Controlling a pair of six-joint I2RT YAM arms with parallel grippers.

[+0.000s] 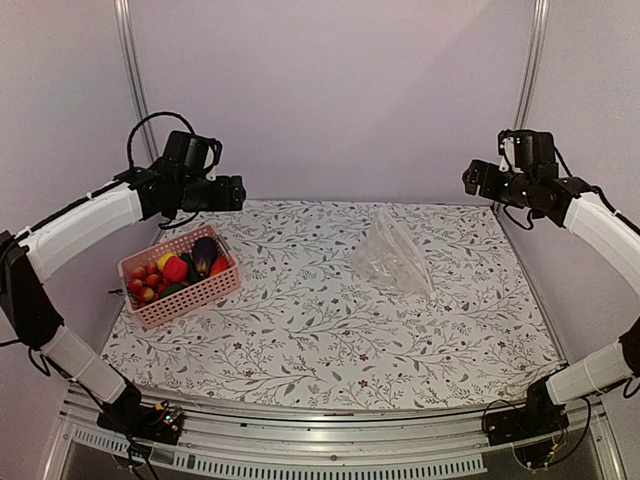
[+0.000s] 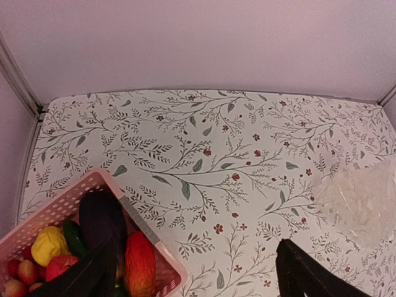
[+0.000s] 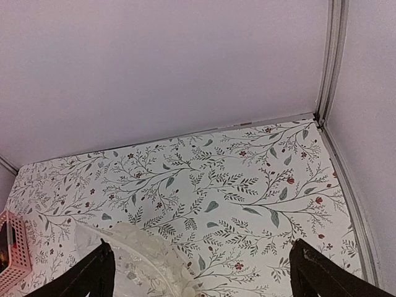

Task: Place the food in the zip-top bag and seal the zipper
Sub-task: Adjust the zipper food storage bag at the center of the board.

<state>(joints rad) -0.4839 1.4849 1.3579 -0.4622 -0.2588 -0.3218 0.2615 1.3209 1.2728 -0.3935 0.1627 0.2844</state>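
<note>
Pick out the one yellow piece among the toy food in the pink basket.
The yellow pepper, lying next to a green cucumber. It is the only yellow piece: the others are red, green, dark purple or orange-red.

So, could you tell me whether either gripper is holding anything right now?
Nothing is held: the left gripper and the right gripper both hang open above the table.

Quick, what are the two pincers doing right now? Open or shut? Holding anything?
Left pincer: open, holding nothing.
Right pincer: open, holding nothing.
</note>
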